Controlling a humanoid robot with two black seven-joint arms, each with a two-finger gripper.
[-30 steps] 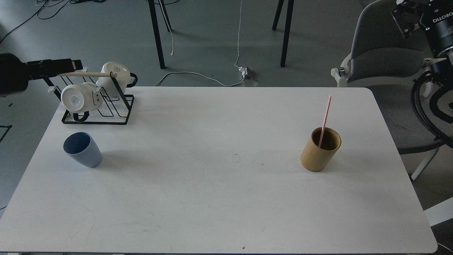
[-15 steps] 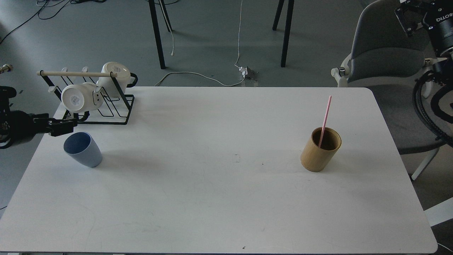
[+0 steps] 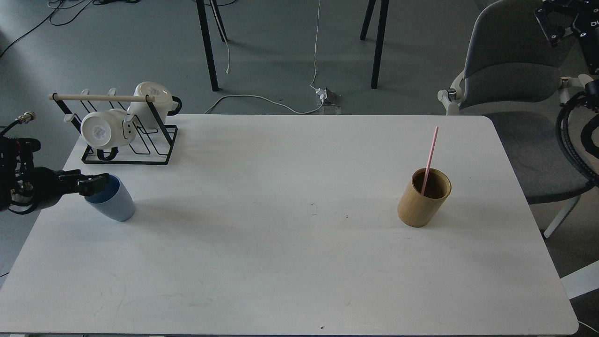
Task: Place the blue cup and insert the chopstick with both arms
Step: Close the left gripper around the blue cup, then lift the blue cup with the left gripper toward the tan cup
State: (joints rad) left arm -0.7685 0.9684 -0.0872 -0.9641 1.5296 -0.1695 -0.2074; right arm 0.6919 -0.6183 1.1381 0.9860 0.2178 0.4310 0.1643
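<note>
The blue cup (image 3: 115,207) stands upright near the table's left edge, in front of the rack. My left gripper (image 3: 97,183) comes in from the left and sits at the cup's near-left rim, covering part of the opening. I cannot tell whether its fingers are open or closed on the rim. The pink chopstick (image 3: 431,152) stands leaning in the tan bamboo holder (image 3: 421,206) on the right side of the table. My right gripper (image 3: 551,24) is raised at the top right, off the table and far from the holder. It is seen small and dark.
A black wire rack (image 3: 140,152) with a pale wooden rod and two white mugs (image 3: 104,131) stands at the table's back left, just behind the cup. A grey chair (image 3: 510,70) is beyond the right edge. The white table (image 3: 281,252) spans the view.
My left gripper has dropped from beside the rack's rod down to the blue cup's rim. My right arm has drifted further right and up. The cup, holder and chopstick have not moved.
</note>
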